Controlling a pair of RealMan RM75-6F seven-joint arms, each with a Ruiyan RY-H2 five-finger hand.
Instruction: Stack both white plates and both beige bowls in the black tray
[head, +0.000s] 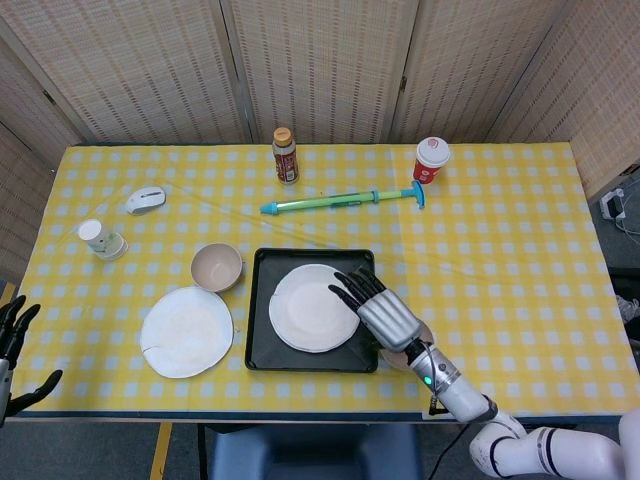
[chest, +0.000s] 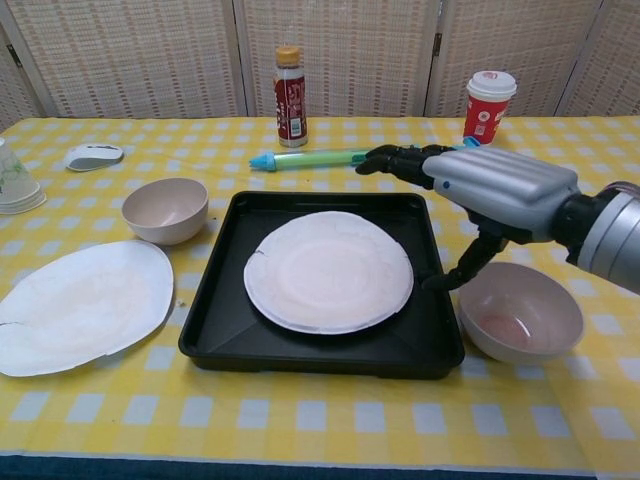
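This looks like a staged test corner in a lab rather than a lived-in home. Woven folding screens close off the whole upper part of the frame behind the bench, which wears a yellow checked cloth. The things on it make an odd mix: a computer mouse at upper left, a sauce bottle, a red paper cup, a green toy water pump. At the far right edge, a power strip lies on grey floor.
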